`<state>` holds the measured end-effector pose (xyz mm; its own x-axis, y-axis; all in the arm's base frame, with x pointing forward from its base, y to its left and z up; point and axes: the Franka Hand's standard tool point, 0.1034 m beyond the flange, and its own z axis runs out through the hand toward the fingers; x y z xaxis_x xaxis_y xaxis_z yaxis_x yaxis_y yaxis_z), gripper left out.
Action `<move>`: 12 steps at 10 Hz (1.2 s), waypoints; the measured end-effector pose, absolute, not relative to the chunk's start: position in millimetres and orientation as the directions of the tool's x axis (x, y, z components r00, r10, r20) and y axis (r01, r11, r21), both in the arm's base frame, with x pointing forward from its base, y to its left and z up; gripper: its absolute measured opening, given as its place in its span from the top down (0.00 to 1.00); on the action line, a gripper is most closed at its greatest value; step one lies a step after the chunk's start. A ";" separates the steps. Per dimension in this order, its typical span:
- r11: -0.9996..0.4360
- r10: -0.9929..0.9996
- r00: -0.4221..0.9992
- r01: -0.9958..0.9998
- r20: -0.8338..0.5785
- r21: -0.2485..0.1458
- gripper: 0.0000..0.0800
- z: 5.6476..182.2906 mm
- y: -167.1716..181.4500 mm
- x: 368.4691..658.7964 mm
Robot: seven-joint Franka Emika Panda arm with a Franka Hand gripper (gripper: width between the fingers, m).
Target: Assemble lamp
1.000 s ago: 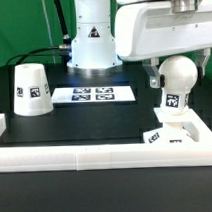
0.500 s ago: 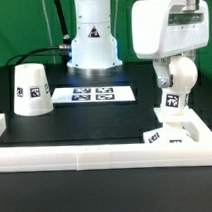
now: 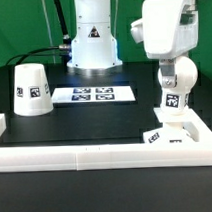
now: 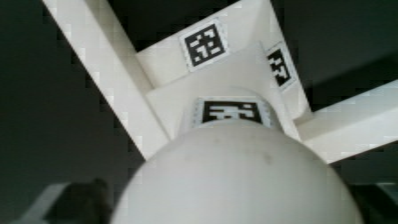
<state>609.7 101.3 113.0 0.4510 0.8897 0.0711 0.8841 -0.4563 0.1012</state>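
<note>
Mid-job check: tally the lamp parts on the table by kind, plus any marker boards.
Shade: 1
Bulb: 1
Base: 1
Marker board: 1
Total: 4

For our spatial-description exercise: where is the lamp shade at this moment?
The shade stands at the exterior view's left, beside the marker board, well apart from the bulb and base at that view's right.

Exterior view is evenly and brightly lit; only faint shadows are seen on the black table (image 3: 95, 124). In the wrist view the bulb (image 4: 228, 185) is rendered soft, out of focus.
</note>
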 end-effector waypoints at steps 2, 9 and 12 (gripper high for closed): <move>-0.460 0.888 0.455 0.882 0.072 0.101 0.28 113.0 101.3 609.8; -0.807 0.591 0.800 0.588 0.109 0.056 0.28 112.4 97.9 609.9; -0.945 0.326 0.937 0.326 0.122 0.022 0.28 112.7 98.4 610.1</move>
